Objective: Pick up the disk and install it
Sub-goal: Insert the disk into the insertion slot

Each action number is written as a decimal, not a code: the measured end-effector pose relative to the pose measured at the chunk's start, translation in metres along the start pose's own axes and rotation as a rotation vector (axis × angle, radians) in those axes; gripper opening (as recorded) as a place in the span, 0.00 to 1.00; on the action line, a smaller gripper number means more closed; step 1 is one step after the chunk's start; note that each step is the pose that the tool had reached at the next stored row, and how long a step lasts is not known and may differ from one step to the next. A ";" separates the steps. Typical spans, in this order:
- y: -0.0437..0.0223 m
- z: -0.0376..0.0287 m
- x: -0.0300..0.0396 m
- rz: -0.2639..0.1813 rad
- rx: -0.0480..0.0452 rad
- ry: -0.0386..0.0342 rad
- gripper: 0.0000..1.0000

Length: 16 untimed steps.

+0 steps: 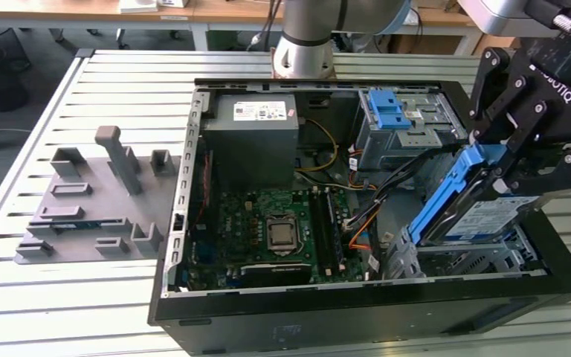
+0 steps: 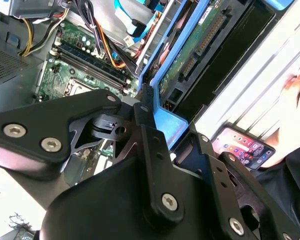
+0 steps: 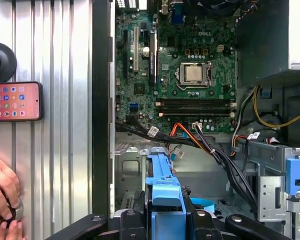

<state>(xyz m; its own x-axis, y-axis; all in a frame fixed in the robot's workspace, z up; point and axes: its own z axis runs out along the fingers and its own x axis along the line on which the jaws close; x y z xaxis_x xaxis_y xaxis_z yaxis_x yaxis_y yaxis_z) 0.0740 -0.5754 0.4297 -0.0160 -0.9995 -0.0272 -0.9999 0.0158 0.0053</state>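
Slatted grey metal tabletop (image 1: 117,67) carries an open black computer case (image 1: 365,316). Over its metal drive cage (image 1: 474,260), at the exterior view's right, the black tool (image 1: 511,167) is clenched on the disk (image 1: 479,216) — a flat silver hard drive in a blue plastic carrier — held tilted, lower end near the cage. It is likely stiff, fairly heavy and shock-sensitive, best gripped by the carrier's edges.

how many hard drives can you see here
1: the disk, held tilted in the gripper at the exterior view's right end of the computer case. More could sit hidden inside the metal drive cage.
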 end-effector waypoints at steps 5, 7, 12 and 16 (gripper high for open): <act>0.0000 0.0060 0.0002 0.000 -0.0001 -0.0001 0.37; 0.0000 0.0087 0.0002 0.000 -0.0001 -0.0002 0.37; -0.0001 0.0163 0.0004 0.000 0.0000 -0.0002 0.37; -0.0001 0.0223 0.0006 0.000 0.0000 -0.0001 0.37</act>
<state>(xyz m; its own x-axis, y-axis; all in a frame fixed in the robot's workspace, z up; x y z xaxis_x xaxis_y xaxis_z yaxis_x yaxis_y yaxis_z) 0.0740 -0.5754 0.4075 -0.0160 -0.9995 -0.0273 -0.9999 0.0158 0.0053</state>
